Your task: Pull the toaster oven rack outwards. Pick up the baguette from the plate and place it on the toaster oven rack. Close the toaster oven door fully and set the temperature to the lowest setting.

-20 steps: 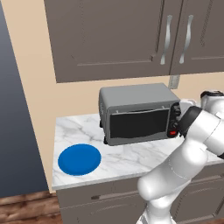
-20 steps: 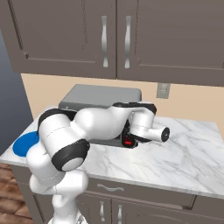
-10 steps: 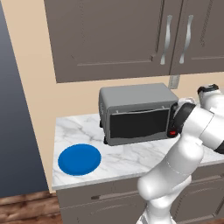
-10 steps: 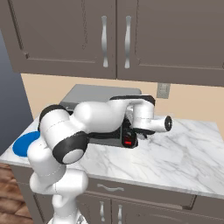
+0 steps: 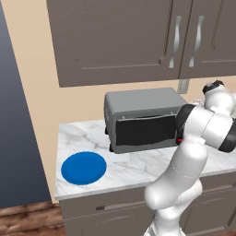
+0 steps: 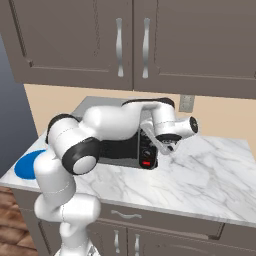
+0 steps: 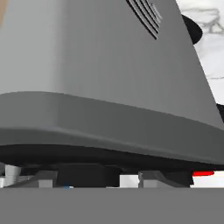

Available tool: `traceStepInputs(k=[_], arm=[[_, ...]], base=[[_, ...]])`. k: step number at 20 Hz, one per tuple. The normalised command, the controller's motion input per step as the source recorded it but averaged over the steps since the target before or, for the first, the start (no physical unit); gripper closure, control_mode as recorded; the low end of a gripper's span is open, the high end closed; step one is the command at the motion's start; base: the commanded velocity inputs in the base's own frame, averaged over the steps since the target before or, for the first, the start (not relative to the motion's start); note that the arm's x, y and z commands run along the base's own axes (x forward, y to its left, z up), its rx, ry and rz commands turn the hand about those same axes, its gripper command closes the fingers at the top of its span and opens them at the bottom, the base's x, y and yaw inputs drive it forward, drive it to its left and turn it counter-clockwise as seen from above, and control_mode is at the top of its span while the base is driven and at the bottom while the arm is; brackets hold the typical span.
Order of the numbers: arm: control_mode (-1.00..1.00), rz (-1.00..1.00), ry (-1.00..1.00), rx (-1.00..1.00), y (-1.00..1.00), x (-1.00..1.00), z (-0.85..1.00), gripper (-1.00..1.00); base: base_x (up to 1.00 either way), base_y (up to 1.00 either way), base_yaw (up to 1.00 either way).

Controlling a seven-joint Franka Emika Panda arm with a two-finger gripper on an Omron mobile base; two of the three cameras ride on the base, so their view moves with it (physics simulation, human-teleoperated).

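Right base view: toaster oven [image 6: 107, 155] sitting door-shut at the counter's far side, blue plate [image 6: 27, 165] lying bare at near left. Gripper [image 6: 159, 145] hovering at a knob [image 6: 147, 152], its spread impossible to tell, risking slipping or overturning the dial.

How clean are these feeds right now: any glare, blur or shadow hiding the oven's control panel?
Left base view: even, flat light, no glare; the arm covers most of the toaster oven's control panel, the toaster oven door reads plain dark. Right base view: sharp, no shadow under the arm on the counter; the red button is visible. Hand view: very close to the oven's side, soft and blocky at the bottom edge.
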Motion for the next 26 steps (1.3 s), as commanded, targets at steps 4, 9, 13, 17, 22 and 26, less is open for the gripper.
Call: traceStepInputs(k=[4,9,13,17,22,26], arm=[[-1.00,0.11,-0.19,-0.35,0.00,0.49,0.21,1.00],[-1.00,0.08,-0.37,-0.37,0.00,0.40,0.28,1.00],[-1.00,0.01,-0.62,-0.40,0.01,0.18,0.45,1.00],[-1.00,-0.03,-0.75,-0.40,0.21,0.16,0.16,1.00],[-1.00,0.00,-0.78,-0.43,0.25,0.27,0.09,1.00],[-1.00,0.00,-0.82,-0.43,0.16,0.25,0.00,1.00]], base=[[0.00,0.00,0.00],[0.00,0.00,0.00],[0.00,0.00,0.00],[0.00,0.00,0.00],[0.00,0.00,0.00],[0.00,0.00,0.00]])
